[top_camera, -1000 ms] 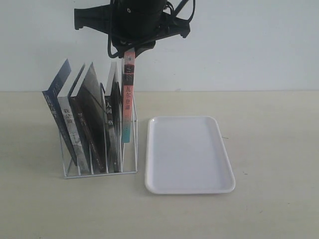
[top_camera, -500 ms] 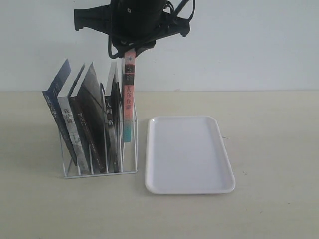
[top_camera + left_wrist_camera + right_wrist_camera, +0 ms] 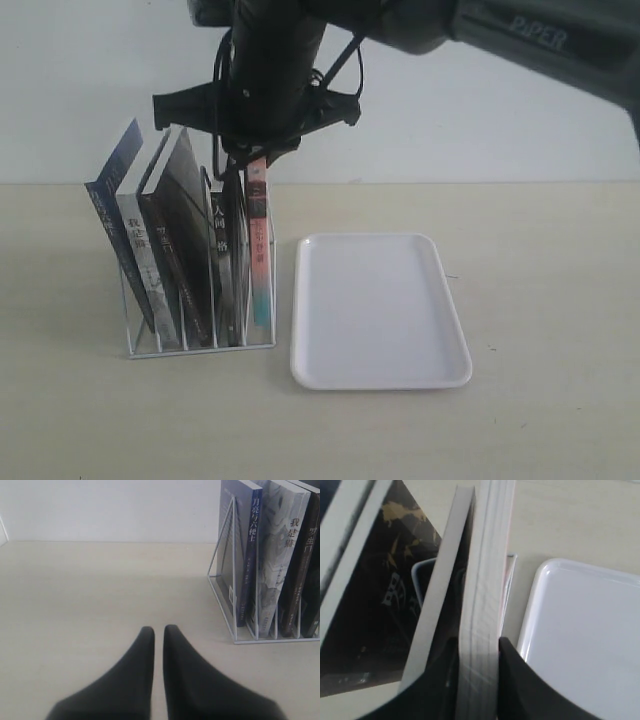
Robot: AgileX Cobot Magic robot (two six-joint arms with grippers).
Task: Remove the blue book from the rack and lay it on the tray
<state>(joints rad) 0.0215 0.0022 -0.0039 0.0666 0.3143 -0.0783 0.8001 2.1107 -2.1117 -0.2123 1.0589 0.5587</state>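
Observation:
The blue book [image 3: 112, 225] leans in the leftmost slot of the white wire rack [image 3: 200, 346]; its blue spine [image 3: 248, 555] shows in the left wrist view beside a rack wire [image 3: 220, 575]. My right gripper [image 3: 256, 165] reaches across to the rack's rightmost slot, shut on the top edge of the pink-and-teal-spined book [image 3: 260, 250]; in the right wrist view the right gripper [image 3: 477, 645] pinches that book's page block [image 3: 482, 595]. The white tray [image 3: 380, 372] lies just right of the rack and holds nothing. My left gripper [image 3: 158, 630] is shut over bare table, apart from the rack.
Three other books stand between the blue one and the held one: a grey-covered book [image 3: 135, 245] and black-spined books [image 3: 225, 250]. The tray's corner [image 3: 545, 580] lies close to the held book. A white wall stands behind the table.
My right gripper has come down with the pink-and-teal-spined book, which now sits lower in the rack's rightmost slot. More of the right arm shows at the top.

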